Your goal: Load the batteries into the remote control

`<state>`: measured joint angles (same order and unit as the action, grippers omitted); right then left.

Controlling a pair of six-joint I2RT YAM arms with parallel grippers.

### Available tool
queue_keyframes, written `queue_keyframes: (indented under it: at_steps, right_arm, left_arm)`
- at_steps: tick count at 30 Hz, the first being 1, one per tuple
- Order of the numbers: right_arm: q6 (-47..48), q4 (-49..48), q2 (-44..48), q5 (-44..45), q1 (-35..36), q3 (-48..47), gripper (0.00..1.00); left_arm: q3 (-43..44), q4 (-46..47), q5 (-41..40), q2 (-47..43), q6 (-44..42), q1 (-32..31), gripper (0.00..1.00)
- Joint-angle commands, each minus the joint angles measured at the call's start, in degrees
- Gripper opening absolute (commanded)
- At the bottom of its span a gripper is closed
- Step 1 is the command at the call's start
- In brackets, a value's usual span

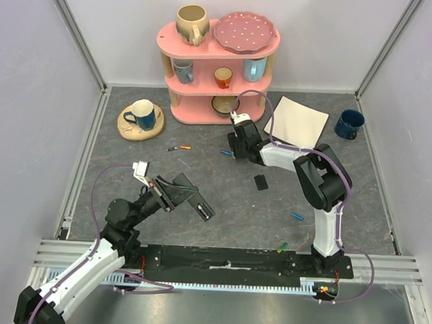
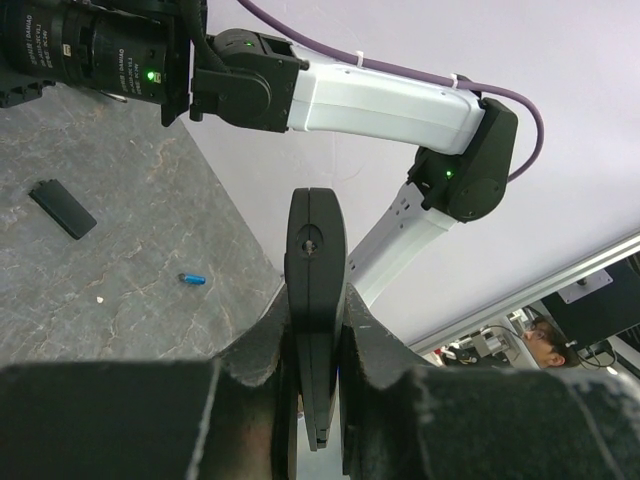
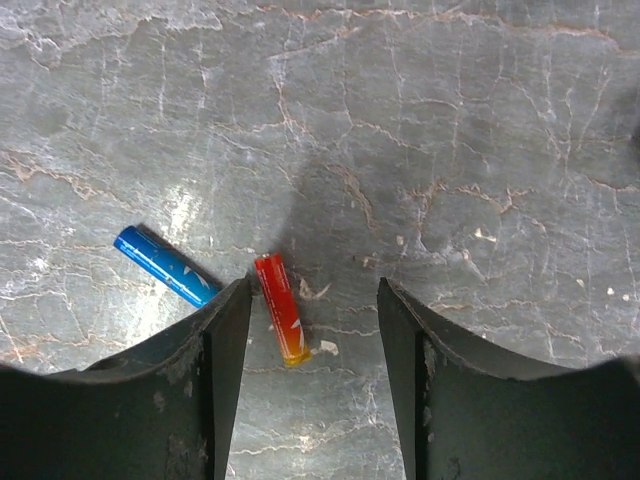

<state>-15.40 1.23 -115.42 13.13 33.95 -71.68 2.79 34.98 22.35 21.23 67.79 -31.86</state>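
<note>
- The left gripper (image 2: pixel 316 345) is closed tight on the remote control (image 2: pixel 314 290) and holds it edge-on in the air above the table (image 1: pixel 229 198). Its battery bay faces up.
- The right gripper (image 3: pixel 312 300) hangs low over the table. Its jaws are partly apart and empty, around a red battery (image 3: pixel 281 309).
- Risk: this battery lies slanted, almost touching one finger (image 3: pixel 215 340). Closing may push it, or pinch only one end so that it rolls away.
- The blue battery (image 3: pixel 165 265) just outside that finger could be knocked.
- Room: there is bare table around the right gripper. The pink shelf (image 1: pixel 202 88) stands near behind it, and the side walls are well apart.
</note>
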Motion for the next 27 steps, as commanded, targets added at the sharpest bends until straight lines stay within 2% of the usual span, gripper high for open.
queue_keyframes:
  at_steps: [1, 17, 20, 27]
  right_arm:
    - [0.20, -2.20, -1.65, -1.43, -0.20, -1.89, 0.61]
    - [-1.65, -2.38, -0.60, -3.37, -0.12, 3.64, 0.42]
    - [-2.09, -1.85, -0.86, -2.93, 0.06, 5.32, 0.33]
    - [-4.38, -1.32, -0.34, -2.67, 0.06, 8.13, 0.20]
  left_arm:
    - [-0.33, 1.49, -0.99, 0.65, -2.49, 0.30, 0.02]
    - [-0.94, 3.69, -0.38, 1.97, -2.05, 0.30, 0.02]
    - [-1.29, 4.21, -0.38, 1.97, -1.61, 0.30, 0.02]
    - [-1.38, 5.01, 0.24, 2.15, -1.34, 0.30, 0.02]
